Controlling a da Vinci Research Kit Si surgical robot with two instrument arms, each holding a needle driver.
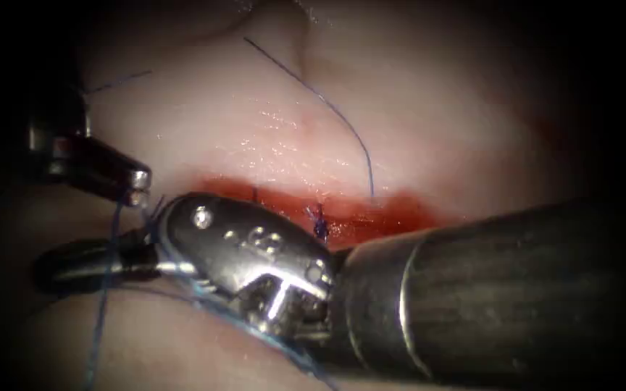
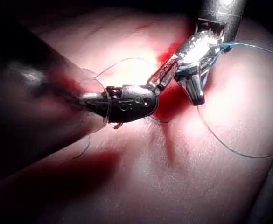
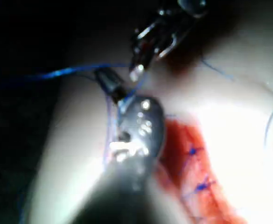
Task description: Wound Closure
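Thread [image 1: 103, 304] is lying nearest the lens, its pale blue turns going around the right tool [image 1: 56, 271] just behind the jaws, with one strand hanging straight down past them. The right tool is reaching in low from the right, on the near side of the cut. Its jaws are looking closed together. I cannot tell whether a strand is caught between them.

Just beyond, the left tool [image 1: 138, 187] is pinching the thread at its tip, jaws closed on it, and the strand is dropping from there across the right tool. Where the needle lies I cannot tell.

Farther back, the cut [image 1: 371, 217] is running across the tissue [image 1: 269, 130], wet with red fluid [image 1: 407, 213]. A dark blue stitch [image 1: 320, 226] is sitting in it beside the right tool's wrist. A loose length of thread is trailing away over the far bank.

Judgement on handling:
- The turns are sitting close to the jaws, so the right tool is needing a level, steady wrist or they may slide off.
- The left tool is carrying the tension. Gentle, even pull seems right, since a jerk could drag on the stitch or fray the strand at the pinch.
- The right shaft is crowding the cut, so it is worth keeping it off the tissue edge.
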